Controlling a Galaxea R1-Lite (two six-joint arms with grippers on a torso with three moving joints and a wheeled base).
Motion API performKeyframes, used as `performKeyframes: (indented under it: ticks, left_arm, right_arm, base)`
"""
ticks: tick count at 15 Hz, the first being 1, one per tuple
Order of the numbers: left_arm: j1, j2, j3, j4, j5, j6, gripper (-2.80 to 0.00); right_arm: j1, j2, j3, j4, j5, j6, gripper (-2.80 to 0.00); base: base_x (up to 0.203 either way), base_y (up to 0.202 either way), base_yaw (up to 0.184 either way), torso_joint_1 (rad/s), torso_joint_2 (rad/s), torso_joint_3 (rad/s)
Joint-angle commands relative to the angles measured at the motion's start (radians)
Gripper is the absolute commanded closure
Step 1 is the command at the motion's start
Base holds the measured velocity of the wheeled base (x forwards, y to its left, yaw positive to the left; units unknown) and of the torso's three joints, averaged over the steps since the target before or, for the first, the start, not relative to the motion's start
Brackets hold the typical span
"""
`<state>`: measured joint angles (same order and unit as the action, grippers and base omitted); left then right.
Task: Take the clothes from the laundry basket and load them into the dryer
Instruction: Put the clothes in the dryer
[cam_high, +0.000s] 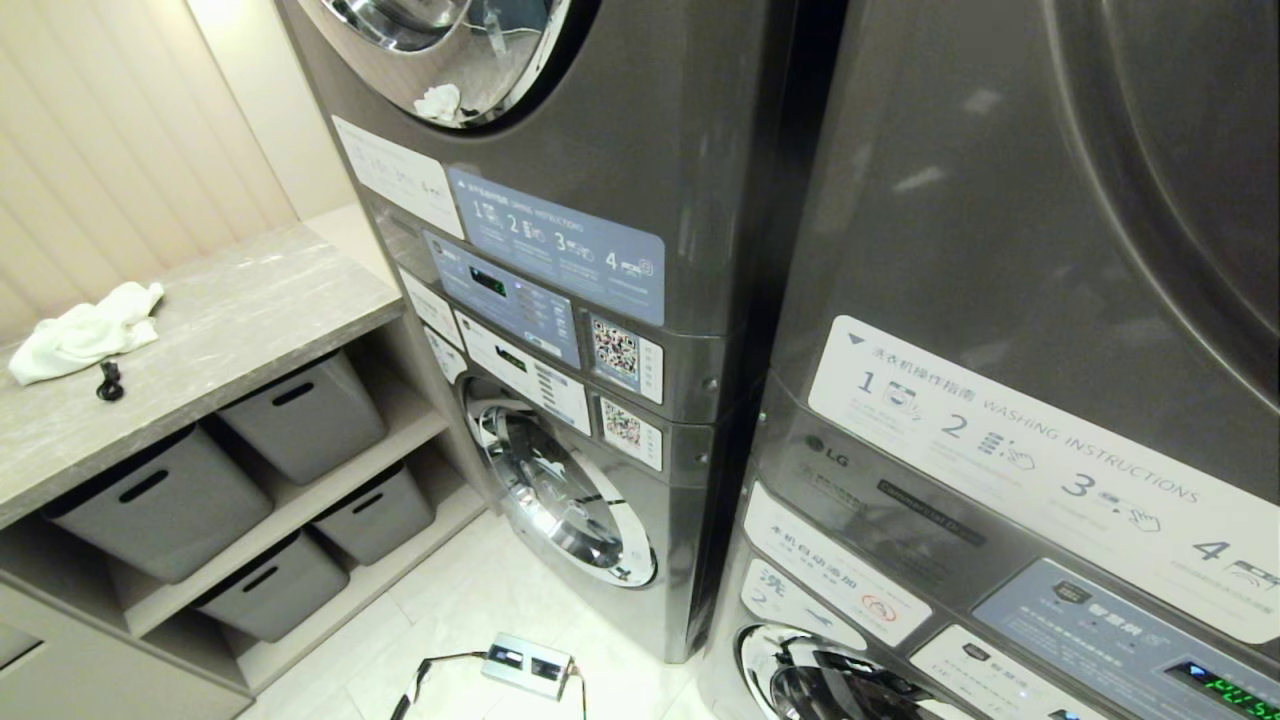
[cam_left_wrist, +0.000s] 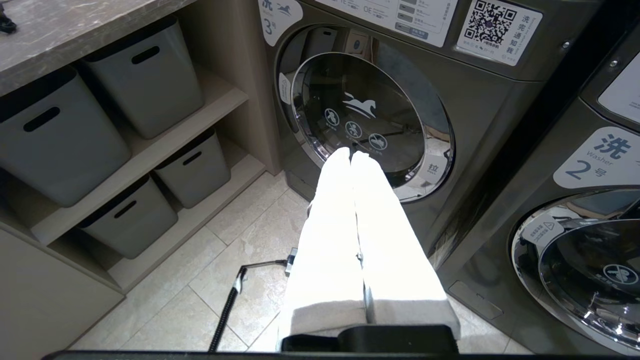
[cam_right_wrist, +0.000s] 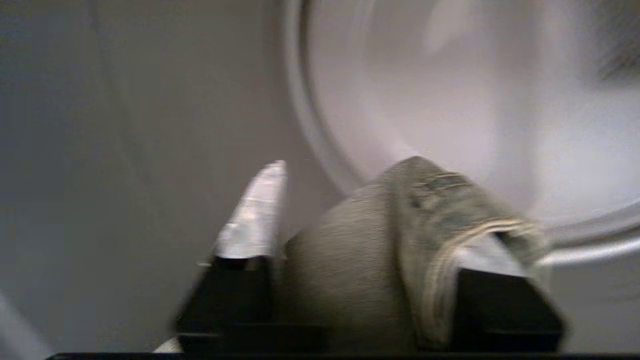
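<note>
In the right wrist view my right gripper (cam_right_wrist: 380, 200) stands open, its fingers (cam_right_wrist: 260, 210) apart. A grey-green garment with a pale stitched hem (cam_right_wrist: 400, 235) lies between them and drapes over the far finger. Behind it are the grey front and the round rim (cam_right_wrist: 310, 135) of a machine, blurred; I cannot tell whether this is the dryer's door or its opening. The laundry basket is out of view. My left gripper (cam_left_wrist: 350, 153) is shut and empty, hanging parked before a lower machine's round door (cam_left_wrist: 365, 115). Neither arm shows in the head view.
Two stacks of grey machines (cam_high: 640, 150) fill the head view. At the left a stone-topped counter (cam_high: 240, 300) carries a white cloth (cam_high: 85, 335), with grey bins (cam_high: 300, 415) on the shelves below. A small box with a cable (cam_high: 525, 665) lies on the tiled floor.
</note>
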<state>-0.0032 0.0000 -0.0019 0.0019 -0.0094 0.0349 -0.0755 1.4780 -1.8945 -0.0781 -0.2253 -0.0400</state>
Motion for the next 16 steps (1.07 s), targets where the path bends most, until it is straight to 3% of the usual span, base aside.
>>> performKeyframes:
  ticks: [1,4,9,16]
  left_arm:
    - [0.0,0.0,0.0,0.0,0.0,0.0,0.0]
    - [0.0,0.0,0.0,0.001,-0.001,0.0,0.0]
    - [0.0,0.0,-0.001,0.001,-0.001,0.002,0.0]
    - [0.0,0.0,0.0,0.001,-0.004,0.005,0.0]
  right_arm:
    - [-0.001,-0.018,-0.01,0.095,0.026,0.006,-2.8]
    - [-0.003,-0.035,-0.049,0.178,0.049,0.008,-2.8]
    - [-0.027,-0.016,-0.057,-0.101,0.04,0.006,-2.8]
    - [-0.027,-0.08,-0.01,-0.054,0.046,0.012,-2.8]
  base:
    - [0.0,0.0,0.0,0.0,0.0,0.0]
    - [0.0,0.0,0.0,0.0,0.0,0.0]
    - [0.0,0.0,0.0,0.0,0.0,0.0]
    - [0.0,0.0,0.0,0.0,0.0,0.0]
